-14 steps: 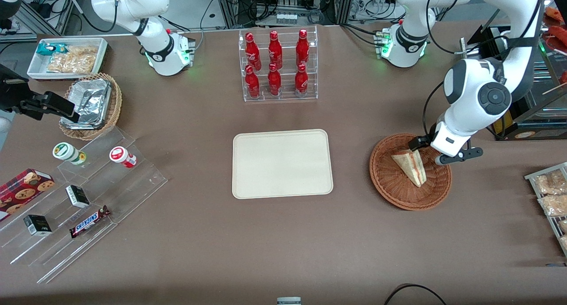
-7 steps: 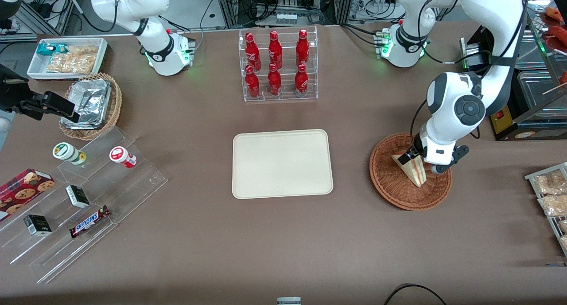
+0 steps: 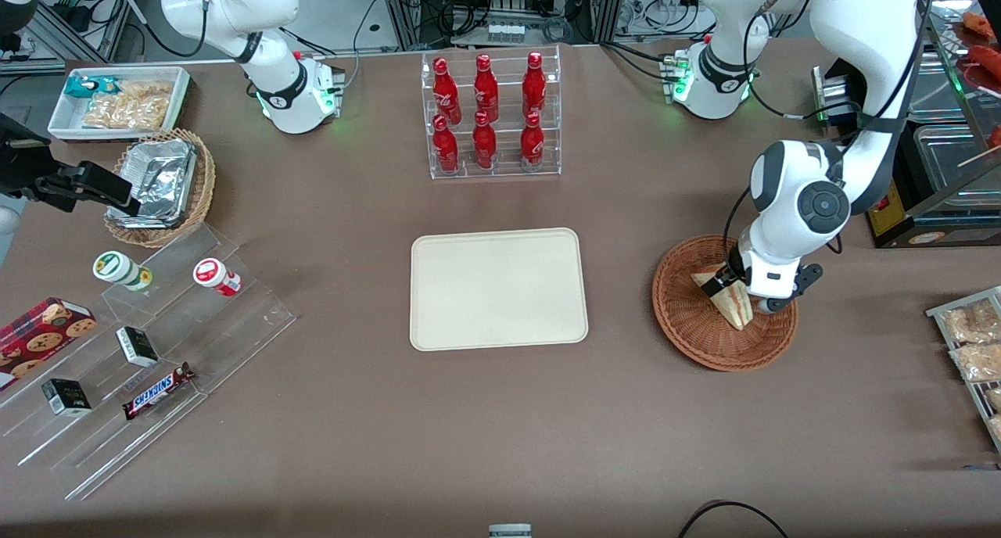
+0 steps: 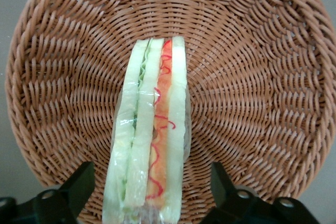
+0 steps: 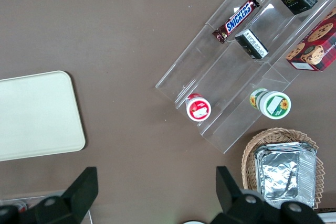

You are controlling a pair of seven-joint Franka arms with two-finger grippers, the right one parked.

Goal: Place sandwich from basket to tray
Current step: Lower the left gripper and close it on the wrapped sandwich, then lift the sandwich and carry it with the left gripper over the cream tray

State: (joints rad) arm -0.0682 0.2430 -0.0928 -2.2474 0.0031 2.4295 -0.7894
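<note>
We have the gripper (image 4: pixel 149 195) above the basket (image 3: pixel 688 331), its two fingers (image 4: pixel 79 184) spread and still above the sandwich, one toward each flat side — apart from it, not yet pinching. That is the relation the coming close turns on: the wedge stands on edge, its layered side up toward the wrist camera, and its long axis runs straight away from the hand, between the fingers. We judge that the squeeze would then fall across the bread faces, the thin way, which suits a soft thing that may crush or slip in its clear wrap.

The sandwich lies in the basket, near its middle. The woven floor is ribbed and shallow, so we see little to catch the fingers, though the low rim will stand close around them.

The tray (image 3: pixel 498 288) lies well apart, toward the parked arm's end of the table from the basket, flat and bare. Bare brown table (image 3: pixel 618 381) lies between the two. The bottle rack (image 3: pixel 491 116) stands farther from the front camera than the tray, clear of that path.
</note>
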